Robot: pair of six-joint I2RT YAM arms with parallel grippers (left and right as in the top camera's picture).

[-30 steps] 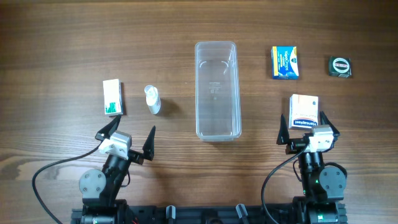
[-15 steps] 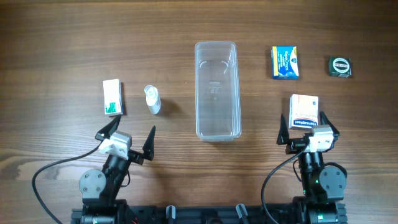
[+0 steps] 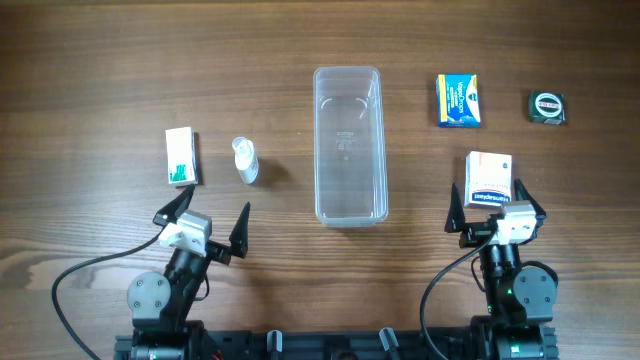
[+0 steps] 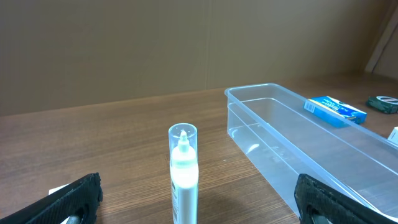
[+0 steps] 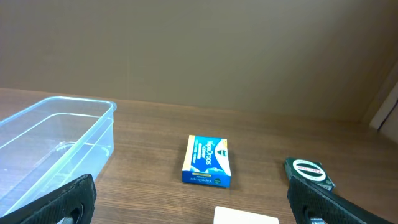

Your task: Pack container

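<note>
Your packing has not started as far as the views show: the container (image 3: 348, 145) lies lengthwise in the middle of the table (image 3: 100, 60), between the two arms, and its clear floor is bare, with nothing inside. Everything that could go in is outside it. On the container's left side a small capped bottle (image 3: 245, 160) stands upright near its wall, and a green-and-white box (image 3: 181, 157) lies farther out on the same side. On the container's right side a blue box (image 3: 457, 100) lies level with its far end, a small dark green box with a round label sits farther out still, and a white-and-orange box (image 3: 489, 178) lies level with its near end. The left gripper (image 3: 217, 200) stands spread wide and grasps nothing, on the near side of the bottle and left of the container's near end. The right gripper (image 3: 489, 195) is equally released, its jaws flanking the near edge of the white-and-orange box without closing on it; whether they touch it you cannot tell from above. So by my reading all five pieces are left for you to pick and place. Against the pictures from a second ago nothing differs: the arms, both spread jaws, the container and every loose item sit exactly where they were.
</note>
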